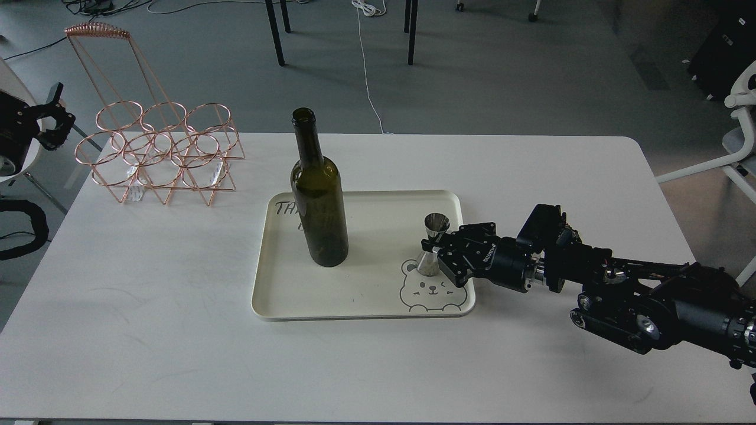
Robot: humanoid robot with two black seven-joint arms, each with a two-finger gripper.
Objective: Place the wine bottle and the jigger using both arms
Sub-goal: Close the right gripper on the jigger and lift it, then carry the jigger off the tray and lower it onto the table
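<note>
The wine bottle [318, 195] stands upright on the left half of a cream tray [354, 304], with no gripper touching it. The jigger [432, 245] stands upright on the tray's right side, just above a printed bear face. My right gripper [434, 254] reaches in from the right at the jigger's narrow waist, with its fingers closed around it. My left gripper [54, 118] is far off at the left edge of the view, beside the table and away from the tray. Its jaws look spread and empty.
A copper wire bottle rack [159, 150] stands at the table's back left corner. The white table [147, 283] carries the tray at its middle. Table legs, cables and a white chair [738, 136] lie beyond the table's edges.
</note>
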